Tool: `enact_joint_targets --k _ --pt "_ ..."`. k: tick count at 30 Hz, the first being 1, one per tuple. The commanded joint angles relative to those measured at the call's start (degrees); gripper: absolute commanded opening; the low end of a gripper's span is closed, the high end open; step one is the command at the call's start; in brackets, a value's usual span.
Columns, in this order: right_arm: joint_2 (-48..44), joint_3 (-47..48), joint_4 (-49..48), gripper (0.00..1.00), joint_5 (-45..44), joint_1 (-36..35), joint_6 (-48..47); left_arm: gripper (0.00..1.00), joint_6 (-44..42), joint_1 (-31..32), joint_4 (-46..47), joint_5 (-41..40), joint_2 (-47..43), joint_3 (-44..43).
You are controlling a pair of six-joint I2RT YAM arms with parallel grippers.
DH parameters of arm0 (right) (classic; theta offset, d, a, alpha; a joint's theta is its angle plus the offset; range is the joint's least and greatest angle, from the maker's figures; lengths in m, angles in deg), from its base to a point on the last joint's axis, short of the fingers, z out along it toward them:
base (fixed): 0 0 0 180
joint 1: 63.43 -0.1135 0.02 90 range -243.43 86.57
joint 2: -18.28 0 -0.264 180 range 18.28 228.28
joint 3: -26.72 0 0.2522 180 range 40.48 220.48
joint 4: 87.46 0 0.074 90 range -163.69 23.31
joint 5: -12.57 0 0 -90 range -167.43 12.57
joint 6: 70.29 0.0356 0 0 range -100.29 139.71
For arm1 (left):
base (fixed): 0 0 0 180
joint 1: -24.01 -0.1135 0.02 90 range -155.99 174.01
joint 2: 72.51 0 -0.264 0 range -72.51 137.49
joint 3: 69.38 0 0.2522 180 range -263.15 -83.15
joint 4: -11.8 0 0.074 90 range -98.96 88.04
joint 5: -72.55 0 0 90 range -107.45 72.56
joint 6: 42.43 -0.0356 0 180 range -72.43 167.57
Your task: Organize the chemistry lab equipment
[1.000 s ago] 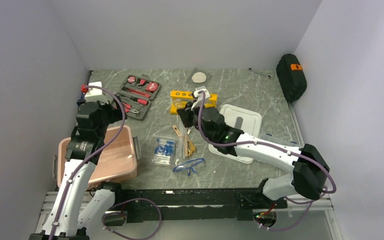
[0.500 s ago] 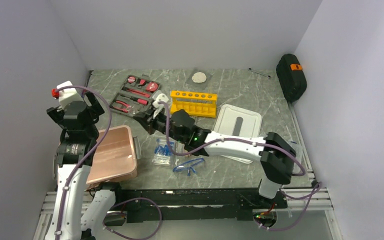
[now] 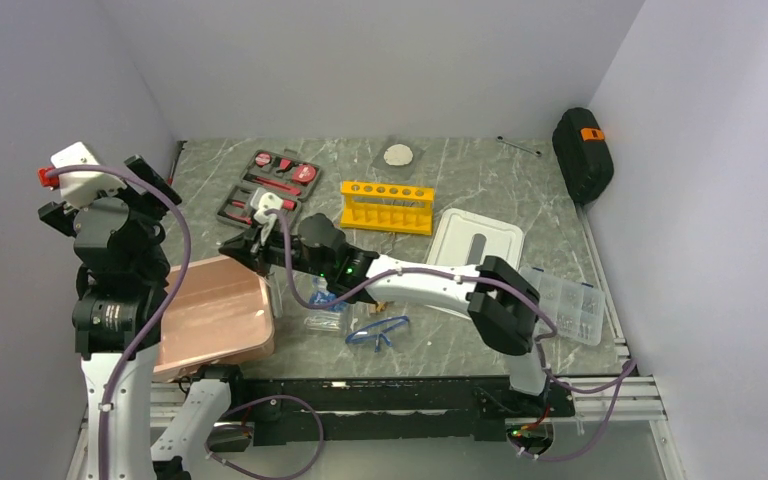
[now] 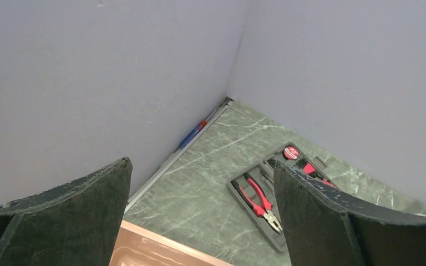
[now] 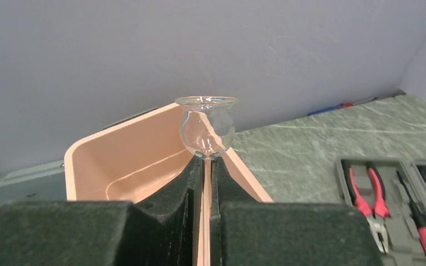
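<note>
While my right gripper stretches far left across the tabletop, its jaws are clenched on the thin stem of a small clear glass vessel, round-bulbed with a flared rim, standing upright over the right rim of the salmon tray. I see my left gripper sitting high by the left wall, jaws released wide and holding nothing, pointing level towards the back corner

Marbled table with tool kit, yellow rack, safety glasses, parts box.
</note>
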Motion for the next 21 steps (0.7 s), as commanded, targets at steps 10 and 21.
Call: enact_joint_targets --k 10,21 --pt "10.1 15.9 8.9 0.0 16.0 -0.1 -4.5 0.99 0.6 0.4 -5.1 5.3 -0.1 -4.0" --pt "14.2 23.4 13.5 0.0 21.6 0.3 -4.4 0.99 0.5 0.6 -5.3 5.1 -0.4 -4.0"
